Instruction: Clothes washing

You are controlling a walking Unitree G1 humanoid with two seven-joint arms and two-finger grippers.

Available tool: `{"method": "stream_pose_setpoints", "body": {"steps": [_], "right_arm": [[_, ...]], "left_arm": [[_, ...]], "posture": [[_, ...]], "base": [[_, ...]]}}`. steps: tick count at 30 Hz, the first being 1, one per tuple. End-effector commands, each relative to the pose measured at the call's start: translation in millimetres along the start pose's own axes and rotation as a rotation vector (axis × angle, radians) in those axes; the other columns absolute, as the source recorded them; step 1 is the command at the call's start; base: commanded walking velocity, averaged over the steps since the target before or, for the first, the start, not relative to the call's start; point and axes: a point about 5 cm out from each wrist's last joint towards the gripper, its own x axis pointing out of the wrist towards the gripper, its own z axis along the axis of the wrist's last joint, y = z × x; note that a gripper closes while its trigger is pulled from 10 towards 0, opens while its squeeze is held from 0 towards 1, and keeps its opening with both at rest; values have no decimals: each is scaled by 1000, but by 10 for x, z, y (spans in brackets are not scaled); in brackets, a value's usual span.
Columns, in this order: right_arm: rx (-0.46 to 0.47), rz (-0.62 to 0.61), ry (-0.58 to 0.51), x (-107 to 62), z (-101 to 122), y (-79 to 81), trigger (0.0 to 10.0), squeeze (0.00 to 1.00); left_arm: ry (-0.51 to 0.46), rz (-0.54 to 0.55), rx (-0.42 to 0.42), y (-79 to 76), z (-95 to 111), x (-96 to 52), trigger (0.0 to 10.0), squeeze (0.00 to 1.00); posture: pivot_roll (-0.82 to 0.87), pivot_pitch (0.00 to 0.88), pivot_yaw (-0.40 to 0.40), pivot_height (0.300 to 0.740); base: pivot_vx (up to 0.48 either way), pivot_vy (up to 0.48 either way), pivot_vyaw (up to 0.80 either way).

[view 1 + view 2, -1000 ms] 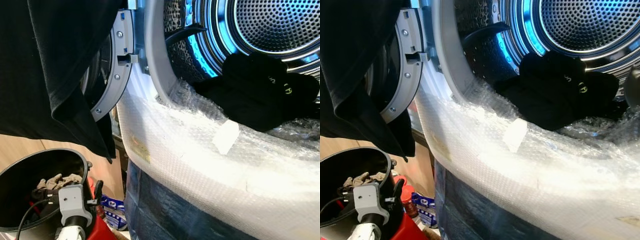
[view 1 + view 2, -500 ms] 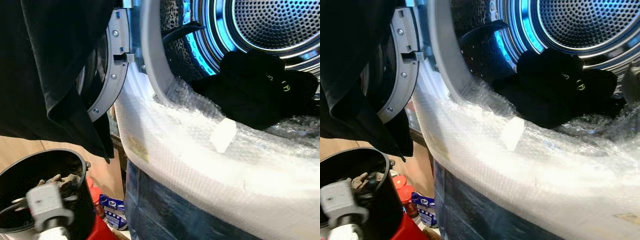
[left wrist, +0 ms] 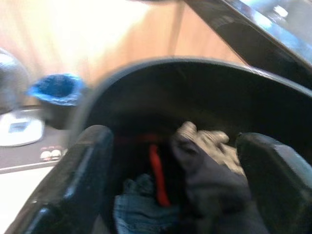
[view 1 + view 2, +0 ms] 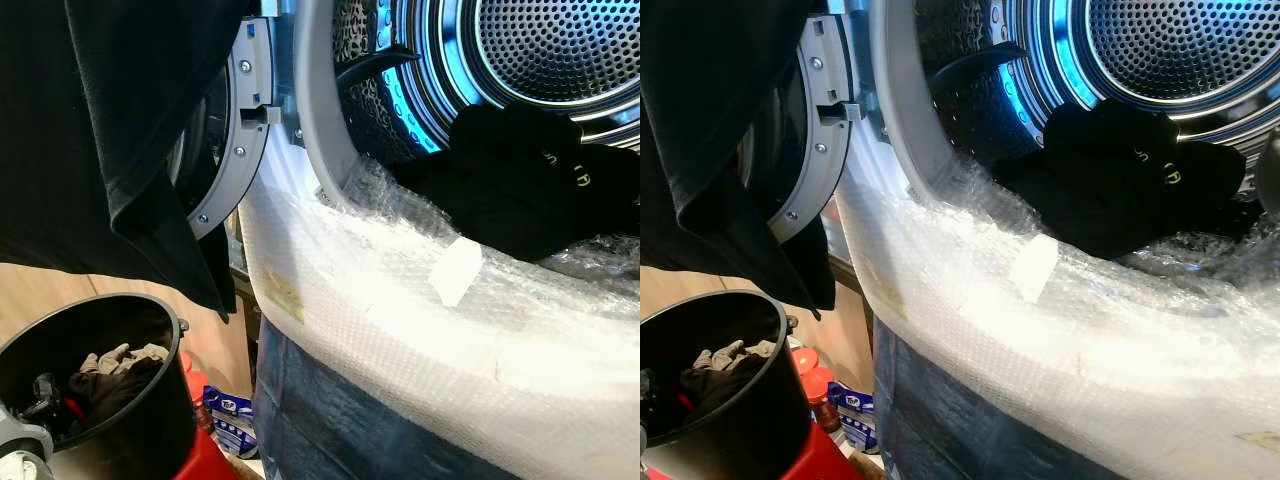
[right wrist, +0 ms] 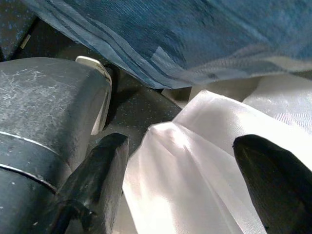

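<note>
At the far left we have the black laundry bucket [image 4: 120,420] on the floor, with a beige cloth [image 4: 125,356], dark pieces and something red heaped inside. Our left gripper [image 3: 178,192] hangs over its mouth with jaws released, grasping nothing, the heap just beneath the fingers [image 3: 73,185]. Above the bucket a black garment [image 4: 120,140] drapes in front of the open washer door [image 4: 235,150]. To the right, bubble wrap [image 4: 420,300] covers the washer's front rim, and a black garment with a small logo [image 4: 530,180] lies at the near edge of the drum [image 4: 560,50]. Our right gripper [image 5: 180,170] idles low, jaws released, over white fabric [image 5: 195,170]. We judge loading partly done: one piece is in, the bucket's heap remains
</note>
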Motion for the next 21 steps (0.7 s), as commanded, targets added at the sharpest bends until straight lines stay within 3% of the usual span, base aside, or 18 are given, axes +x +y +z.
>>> {"method": "stream_pose_setpoints", "body": {"steps": [1, 2, 4, 7, 10, 12, 21], "right_arm": [[-21, 5, -9, 0, 27, 13, 10000, 0], [-29, 4, -13, 0, 40, 8, 10000, 0], [-29, 4, -17, -1, 54, 2, 10000, 0], [-26, 6, -20, -1, 71, -4, 10000, 0], [-48, 11, -27, -2, 102, -9, 10000, 0], [-65, 13, -31, -3, 120, -12, 10000, 0], [-112, 22, -37, -4, 145, 1, 10000, 0]], "left_arm": [[-22, -102, 94, -109, 57, 54, 10000, 1000], [-51, -159, 194, -172, 106, 85, 10000, 1000], [-87, -207, 258, -249, 179, 127, 10000, 1000], [-92, -202, 199, -288, 234, 179, 10000, 1000], [-58, -225, 244, -326, 214, 264, 10000, 1000], [-21, -212, 231, -323, 156, 308, 10000, 1000], [98, -41, 77, -201, -66, 408, 10000, 1000]], "posture": [[44, 11, -50, 740], [42, 13, -53, 740], [41, 11, -55, 740], [39, 10, -58, 740], [33, 5, -60, 740], [30, 0, -62, 740], [21, 0, -66, 740]], "base": [[0, 0, 0], [0, 0, 0], [0, 0, 0], [0, 0, 0], [0, 0, 0], [0, 0, 0], [0, 0, 0]]}}
